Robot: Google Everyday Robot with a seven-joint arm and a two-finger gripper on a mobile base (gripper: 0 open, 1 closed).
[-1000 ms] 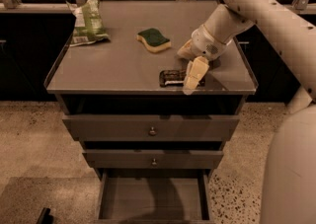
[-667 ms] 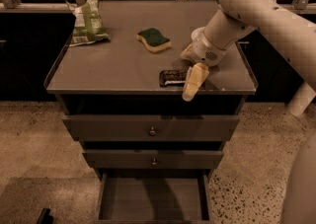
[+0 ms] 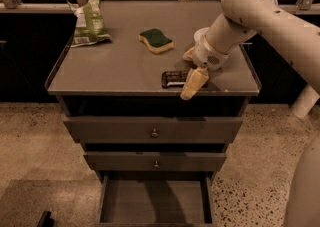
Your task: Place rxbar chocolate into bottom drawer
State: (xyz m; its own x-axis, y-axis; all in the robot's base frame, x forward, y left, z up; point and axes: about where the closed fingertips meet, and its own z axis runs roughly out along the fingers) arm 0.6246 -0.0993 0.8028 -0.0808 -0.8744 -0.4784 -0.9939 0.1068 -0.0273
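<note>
Cabinet with three drawers, seen from the front and above. The chocolate bar (image 3: 174, 78) (dark wrapper with pale label patches) lies flat on the grey worktop (image 3: 125, 71), close to the front edge and right of centre, its long side running along that edge. The hand (image 3: 191, 77) is low over the right end of the bar, its pale tip reaching past the front edge of the worktop and covering that end of the wrapper. The hand is not clenched on the bar yet; it is partly open and still closing. The arm (image 3: 260, 16), a thick cream-coloured tube, comes in from the upper right and bends down to the hand.

Further back on the worktop, a green-and-yellow sponge (image 3: 156, 40) lies near the middle, well apart from the bar. A green chip bag (image 3: 89, 21) rests at the back left corner.

Below the worktop, the top drawer (image 3: 115, 130) and the middle drawer (image 3: 190, 161) are pushed in, each with a small round knob at its centre. The bottom drawer (image 3: 155, 201) is pulled out toward the viewer, showing a plain flat floor between thin side walls. The cabinet stands on a speckled floor (image 3: 30, 141).
</note>
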